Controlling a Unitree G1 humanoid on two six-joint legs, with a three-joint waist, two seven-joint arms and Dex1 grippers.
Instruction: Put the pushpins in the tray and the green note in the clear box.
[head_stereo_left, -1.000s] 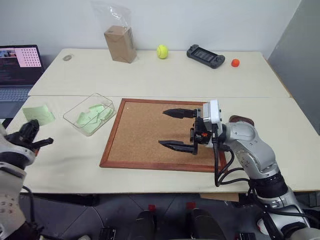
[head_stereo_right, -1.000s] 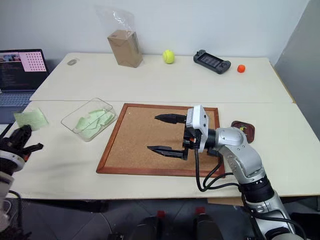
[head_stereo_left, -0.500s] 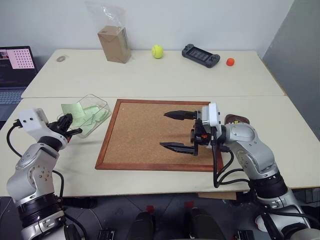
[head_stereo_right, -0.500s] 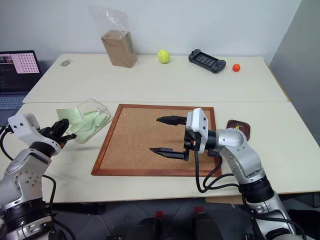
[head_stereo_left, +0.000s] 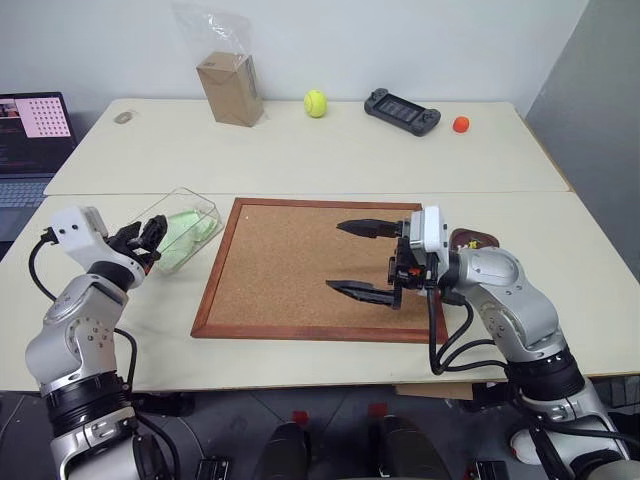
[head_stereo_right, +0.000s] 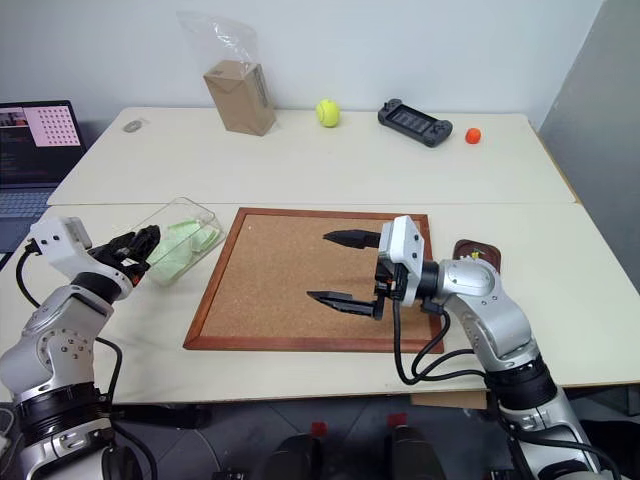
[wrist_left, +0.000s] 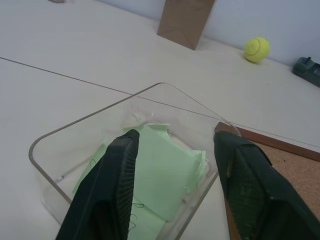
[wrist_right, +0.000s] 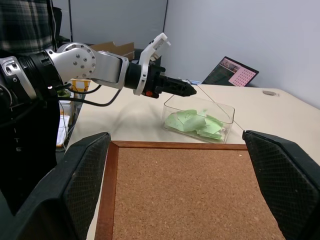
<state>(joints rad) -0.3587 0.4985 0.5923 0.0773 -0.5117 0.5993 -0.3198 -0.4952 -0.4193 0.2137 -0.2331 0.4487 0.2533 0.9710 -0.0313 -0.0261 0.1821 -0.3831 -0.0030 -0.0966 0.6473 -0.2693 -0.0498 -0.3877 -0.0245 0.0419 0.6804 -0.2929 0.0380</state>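
The clear box (head_stereo_left: 190, 208) stands left of the corkboard with several pale green notes inside. My left gripper (head_stereo_left: 148, 236) is at its near left wall, open. In the left wrist view its two fingers (wrist_left: 117, 180) stand apart above a green note (wrist_left: 162, 167) that lies loose in the box. My right gripper (head_stereo_left: 336, 256) hovers wide open over the corkboard, pointing left, with nothing between its fingers. The dark reddish-brown tray (head_stereo_right: 488, 256) peeks out behind my right wrist. The pushpins are too small to make out.
The wood-framed corkboard (head_stereo_left: 290, 270) fills the table's middle. Along the far edge stand a bagged cardboard box (head_stereo_left: 230, 85), a tennis ball (head_stereo_left: 316, 103), a game controller (head_stereo_left: 403, 111) and an orange ball (head_stereo_left: 460, 124). A laptop (head_stereo_left: 30, 125) sits far left.
My left gripper carried the green note from the table's left side over the clear box, then opened; the note now lies in the box. The right gripper stayed put.
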